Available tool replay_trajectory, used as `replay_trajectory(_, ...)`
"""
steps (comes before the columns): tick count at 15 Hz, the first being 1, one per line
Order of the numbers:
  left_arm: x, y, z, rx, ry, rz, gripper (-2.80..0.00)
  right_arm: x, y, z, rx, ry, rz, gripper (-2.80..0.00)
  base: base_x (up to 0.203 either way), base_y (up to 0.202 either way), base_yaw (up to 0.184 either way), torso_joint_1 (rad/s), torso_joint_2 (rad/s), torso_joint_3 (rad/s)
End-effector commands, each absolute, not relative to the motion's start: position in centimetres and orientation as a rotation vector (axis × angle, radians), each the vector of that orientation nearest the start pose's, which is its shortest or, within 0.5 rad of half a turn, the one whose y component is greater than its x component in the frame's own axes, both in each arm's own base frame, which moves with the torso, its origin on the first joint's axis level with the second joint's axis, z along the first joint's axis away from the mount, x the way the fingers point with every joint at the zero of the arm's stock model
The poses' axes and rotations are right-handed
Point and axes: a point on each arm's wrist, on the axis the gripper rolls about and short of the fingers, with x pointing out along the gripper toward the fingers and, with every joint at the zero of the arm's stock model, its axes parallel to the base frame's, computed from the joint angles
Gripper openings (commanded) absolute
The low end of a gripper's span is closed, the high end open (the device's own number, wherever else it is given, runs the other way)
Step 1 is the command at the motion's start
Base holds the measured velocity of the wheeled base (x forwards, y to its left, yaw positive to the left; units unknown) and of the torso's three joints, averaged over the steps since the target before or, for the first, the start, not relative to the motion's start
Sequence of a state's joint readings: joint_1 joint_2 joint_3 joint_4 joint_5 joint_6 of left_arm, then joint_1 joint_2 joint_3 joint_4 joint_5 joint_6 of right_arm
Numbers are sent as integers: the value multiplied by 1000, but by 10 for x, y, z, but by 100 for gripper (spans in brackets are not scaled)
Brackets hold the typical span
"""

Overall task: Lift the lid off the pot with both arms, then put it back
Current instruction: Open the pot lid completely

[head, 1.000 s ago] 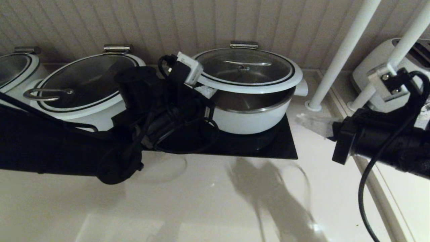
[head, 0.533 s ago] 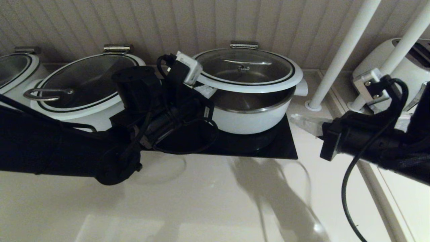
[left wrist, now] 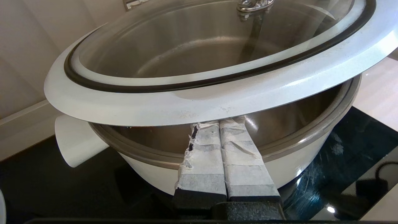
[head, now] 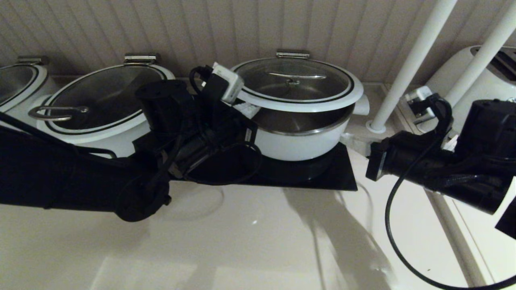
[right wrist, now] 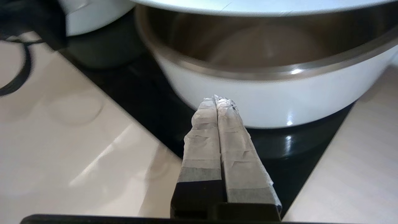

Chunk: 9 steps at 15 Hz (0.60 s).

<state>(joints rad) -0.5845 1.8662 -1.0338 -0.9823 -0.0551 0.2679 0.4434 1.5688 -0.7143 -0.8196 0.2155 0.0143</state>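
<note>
The glass lid [head: 298, 86] with white rim and steel bar handle is raised above the white pot [head: 300, 145], with a gap at the front showing the steel bowl. My left gripper [head: 246, 108] is shut, its taped fingers wedged under the lid's rim on the pot's left side; in the left wrist view the gripper's tips [left wrist: 219, 123] press up against the rim of the lid [left wrist: 217, 102] over the pot [left wrist: 298, 158]. My right gripper [head: 347, 139] is shut and empty, just short of the pot's right wall, below the lid. The right wrist view shows the right gripper [right wrist: 217, 99] near the pot [right wrist: 279, 102].
The pot stands on a black glass hob [head: 330, 177]. A wider white pot with a loop-handled lid [head: 100, 100] sits to the left, another at the far left [head: 16, 80]. Two white posts [head: 407, 68] and a white toaster [head: 483, 68] stand at the right.
My right arm has swung left and lower, bringing its shut fingers from near the posts up to the pot's right side. The left arm and the raised lid have not moved.
</note>
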Motion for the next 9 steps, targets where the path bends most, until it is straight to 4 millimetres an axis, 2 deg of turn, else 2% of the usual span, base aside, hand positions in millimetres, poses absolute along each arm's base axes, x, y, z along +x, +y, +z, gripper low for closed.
replay_trajectory(1, 302, -201, 224, 219, -236, -614, -280, 256, 122, 214, 10, 37, 645, -280, 0, 0, 0, 0, 0, 0)
replay_trajectory(6, 301, -201, 224, 218, -235, -614, -280, 279, 130, 221, 16, -50, 626, -280, 0, 0, 0, 0, 0, 0)
replay_trajectory(9, 301, -201, 225, 218, -237, -613, -280, 282, 131, 221, 17, -56, 624, -280, 0, 0, 0, 0, 0, 0)
